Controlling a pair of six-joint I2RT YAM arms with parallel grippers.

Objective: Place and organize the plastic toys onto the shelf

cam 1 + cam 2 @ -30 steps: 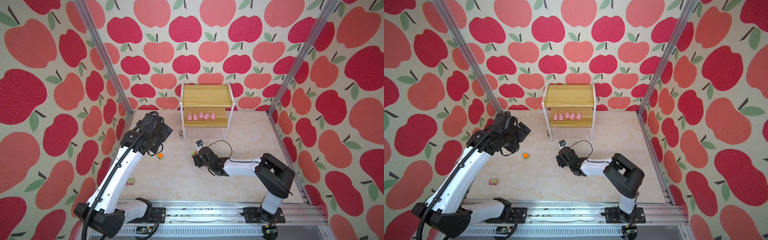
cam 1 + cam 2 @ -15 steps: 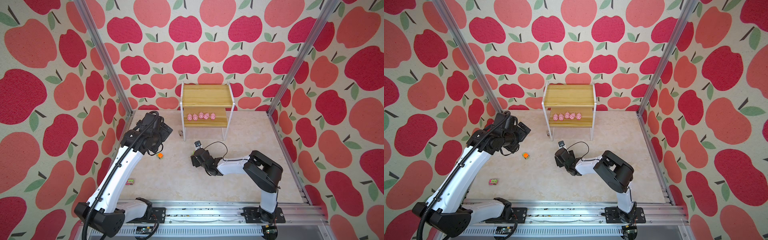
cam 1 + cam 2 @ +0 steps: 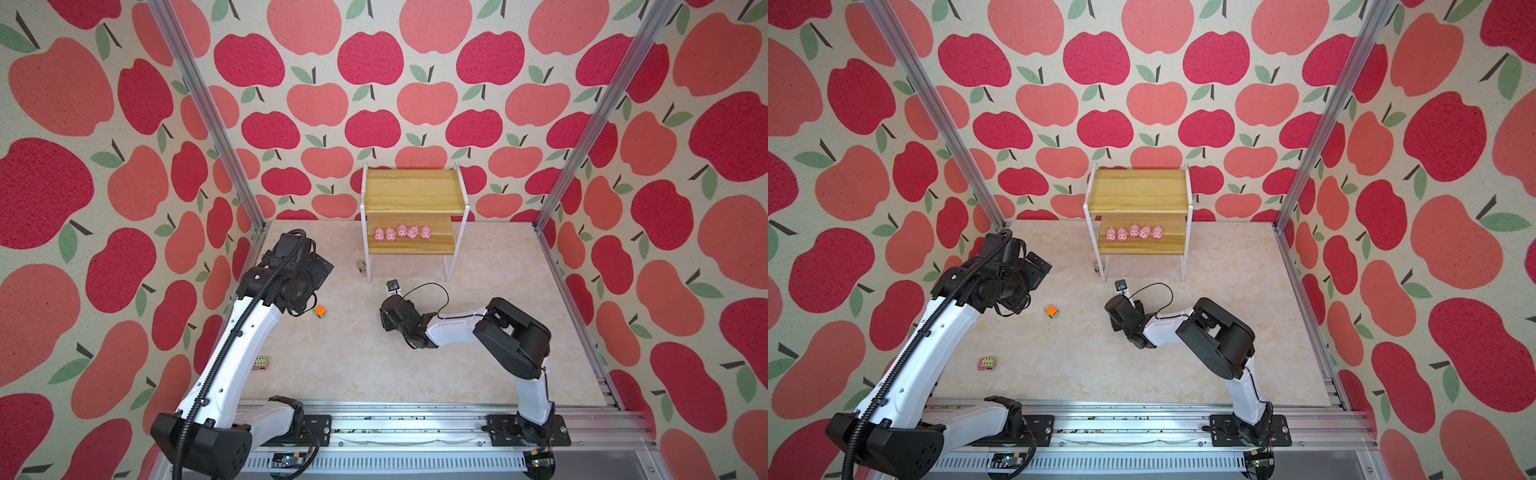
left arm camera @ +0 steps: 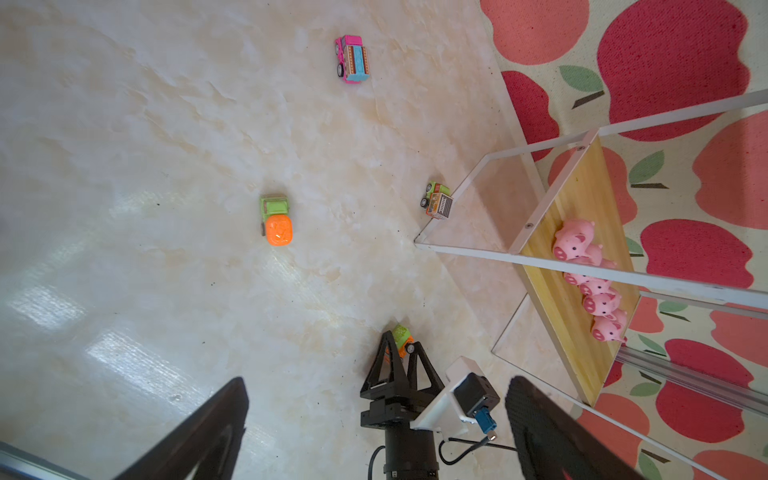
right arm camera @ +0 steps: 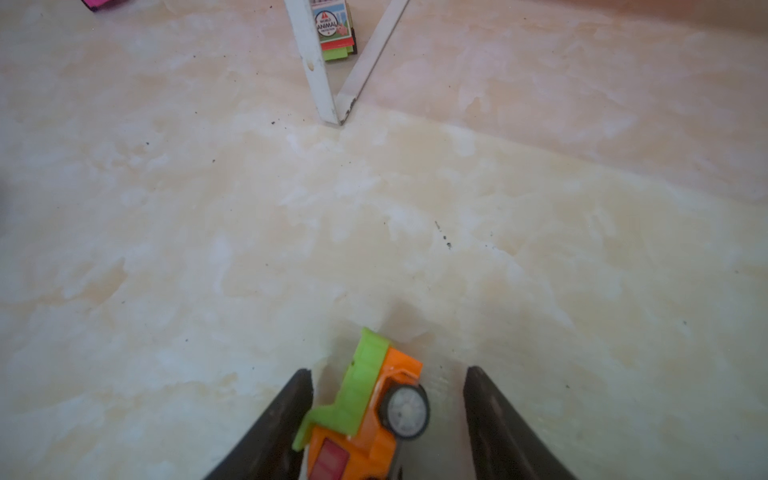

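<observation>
Several pink pigs stand in a row on the lower board of the shelf. My right gripper reaches down to the floor in front of the shelf. Its jaws are open around an orange and green truck tipped on its side. The truck leans on one finger, with a gap to the other. My left gripper hangs wide open and empty above the floor at the left.
An orange-topped green truck sits on the floor between the arms. A pink truck lies near the left arm. A small box truck stands by the shelf's front left leg.
The right arm's elbow has swung left and its gripper has shifted slightly left, with the jaws narrowing around the truck. The left arm has moved slightly.
</observation>
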